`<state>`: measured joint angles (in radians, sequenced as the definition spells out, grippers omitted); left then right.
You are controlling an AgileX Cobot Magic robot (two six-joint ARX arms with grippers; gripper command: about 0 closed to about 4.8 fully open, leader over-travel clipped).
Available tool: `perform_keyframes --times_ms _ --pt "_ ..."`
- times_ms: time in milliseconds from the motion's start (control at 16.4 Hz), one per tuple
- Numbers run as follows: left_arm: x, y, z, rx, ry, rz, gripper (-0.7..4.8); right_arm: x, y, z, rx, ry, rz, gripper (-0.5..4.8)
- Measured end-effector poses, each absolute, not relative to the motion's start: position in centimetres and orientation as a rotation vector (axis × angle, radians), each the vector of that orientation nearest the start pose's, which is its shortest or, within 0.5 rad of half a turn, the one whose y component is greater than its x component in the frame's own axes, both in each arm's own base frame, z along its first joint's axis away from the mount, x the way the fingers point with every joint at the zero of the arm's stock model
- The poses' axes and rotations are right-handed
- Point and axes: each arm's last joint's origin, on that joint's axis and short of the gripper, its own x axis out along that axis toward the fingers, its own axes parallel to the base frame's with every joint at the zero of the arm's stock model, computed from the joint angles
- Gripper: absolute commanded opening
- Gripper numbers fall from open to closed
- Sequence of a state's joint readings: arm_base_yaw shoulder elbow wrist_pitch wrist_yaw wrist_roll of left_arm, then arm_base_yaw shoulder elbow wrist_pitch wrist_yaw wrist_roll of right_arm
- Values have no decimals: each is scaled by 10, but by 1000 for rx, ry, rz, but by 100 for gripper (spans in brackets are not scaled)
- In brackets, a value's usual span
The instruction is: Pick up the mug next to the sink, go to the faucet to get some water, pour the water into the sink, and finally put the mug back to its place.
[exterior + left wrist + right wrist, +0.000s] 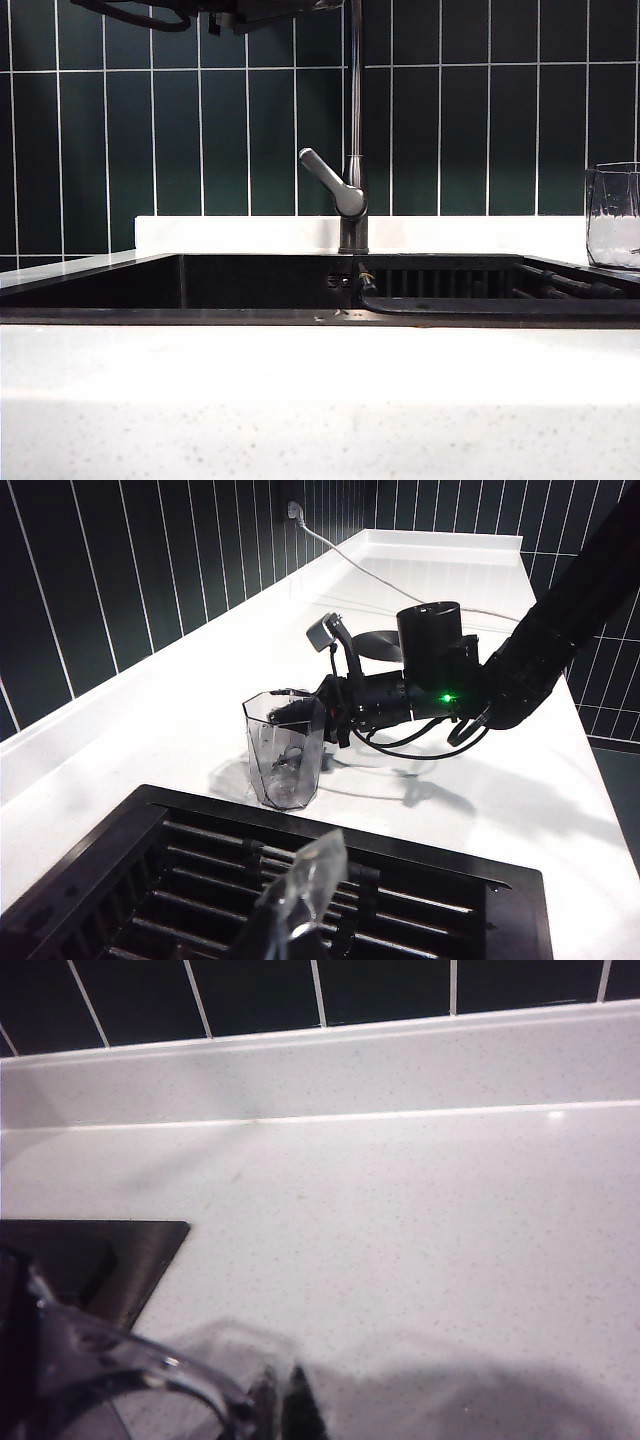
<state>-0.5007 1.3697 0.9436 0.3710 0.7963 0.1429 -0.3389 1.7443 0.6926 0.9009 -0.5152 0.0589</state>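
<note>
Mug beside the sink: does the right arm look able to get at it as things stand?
Probably yes. In the left wrist view the right gripper is already at the mug, fingers shut over its rim. The mug stands upright on the white counter, with nothing between them.

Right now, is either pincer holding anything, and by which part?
The right pincer is shut on the mug, pinching its rim wall as it stands on the counter beside the sink. The left pincer is shut, holding nothing.
</note>
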Motion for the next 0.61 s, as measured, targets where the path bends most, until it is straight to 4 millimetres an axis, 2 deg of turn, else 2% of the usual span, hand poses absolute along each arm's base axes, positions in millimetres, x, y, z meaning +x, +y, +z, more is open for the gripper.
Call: perform_keyframes --times_ms 304,426,608 --pt "256 -164 311 114 -35 -1298 -6 317 -97 167 115 142 149 3" --pt "256 -164 311 119 -39 -1298 -6 317 -97 167 112 142 147 33" --pt "256 -164 311 121 -40 -1298 -6 317 -98 166 111 143 130 33"
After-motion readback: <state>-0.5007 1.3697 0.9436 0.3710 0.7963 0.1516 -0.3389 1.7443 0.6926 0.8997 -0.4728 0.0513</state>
